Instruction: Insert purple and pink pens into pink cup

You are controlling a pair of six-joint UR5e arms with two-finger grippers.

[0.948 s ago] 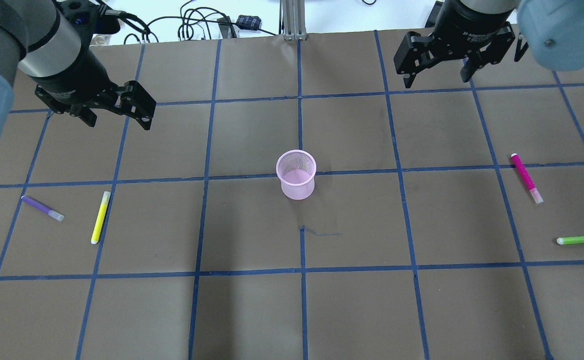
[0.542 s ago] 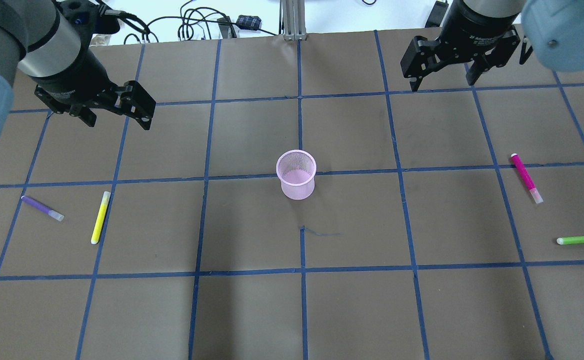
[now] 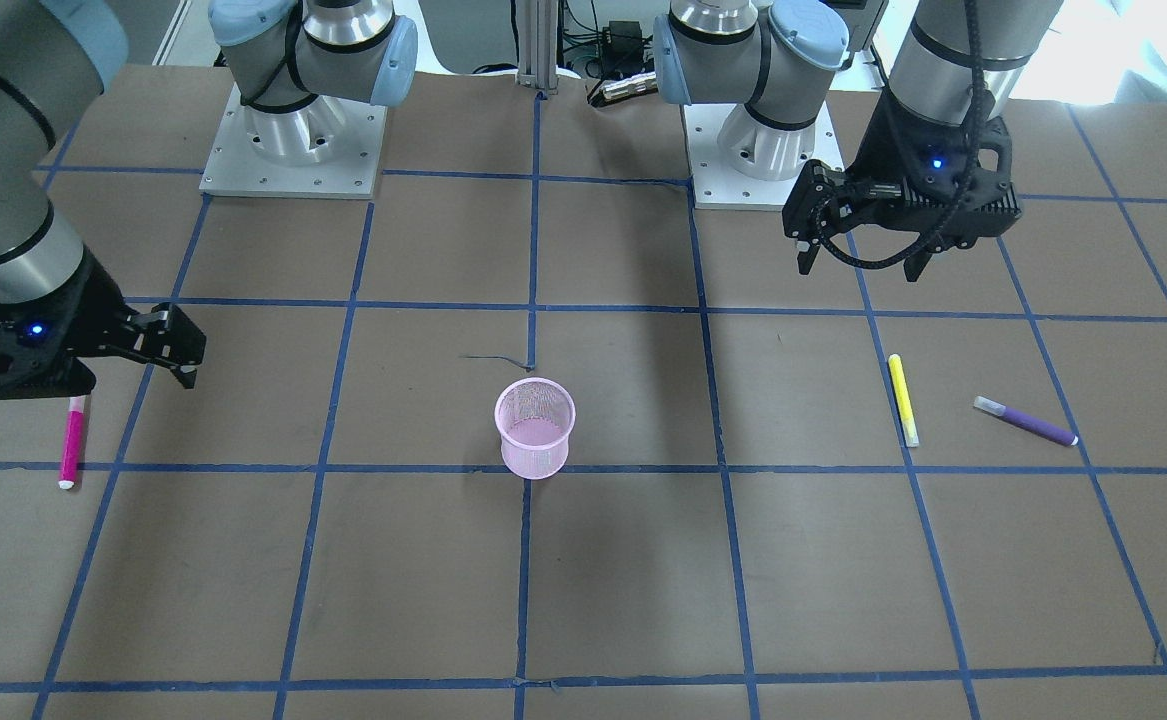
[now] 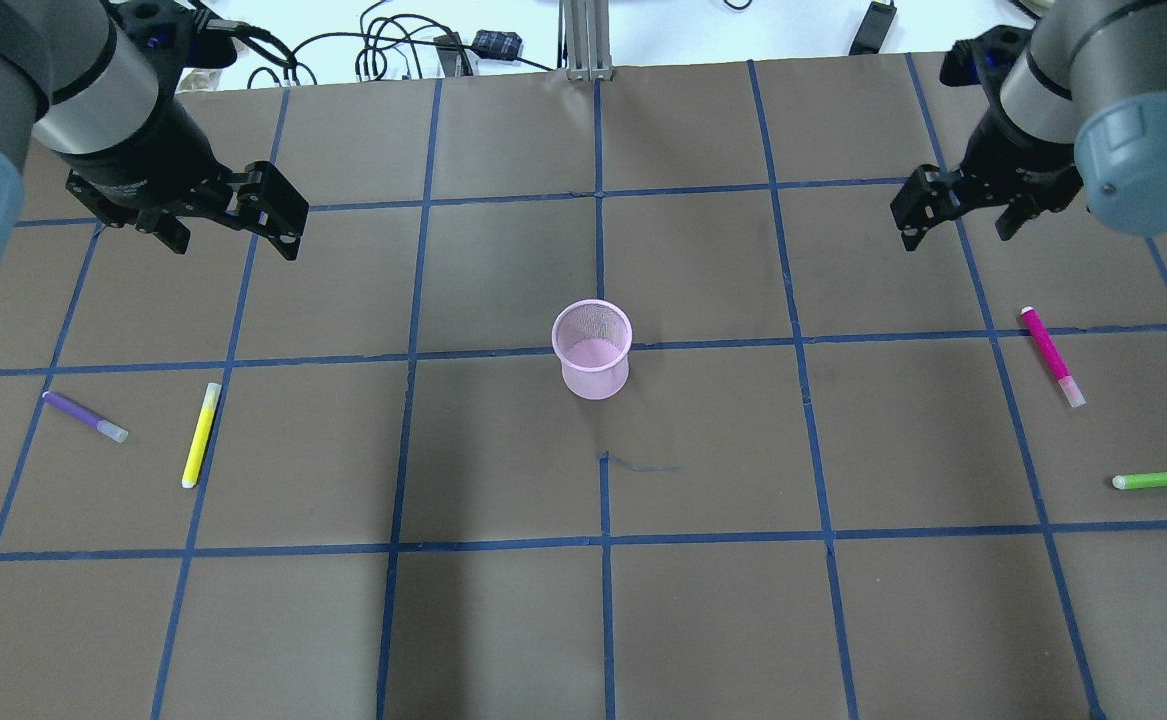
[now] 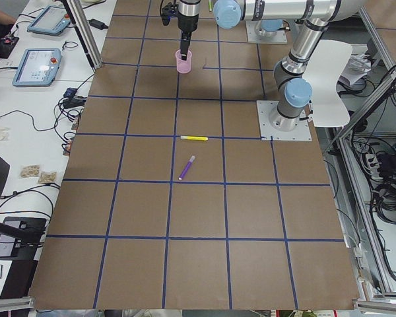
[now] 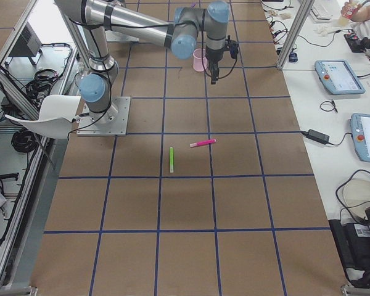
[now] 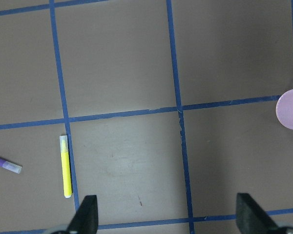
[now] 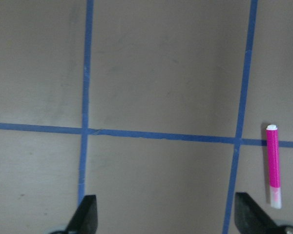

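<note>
Now the right tool point(image 4: 958, 230) has swung off the far edge of the counter point(image 4: 503, 620) toward 5 o'clock in the overhead view, while the left tool point(image 4: 238, 245) has stayed where it was. So the pink pen looks to be the first target. Both tools have their fingers spread wide, with nothing between them.

From overhead, the pink pen point(image 4: 1051, 355) lies flat on the counter at about 5 o'clock from the right tool, near it but not under it. The right wrist camera shows it at about 3 o'clock in its frame, off centre, past the finger on that side. I judge the tool must shift further that way and drop before closing.

The purple pen point(image 4: 84, 417) lies at about 7 o'clock from the left tool, well apart, with a yellow pen point(image 4: 200, 435) near it. The cup point(image 4: 593, 350) stands upright and empty at mid-counter, at 9 o'clock from the pink pen — neither pen is in yet.
</note>
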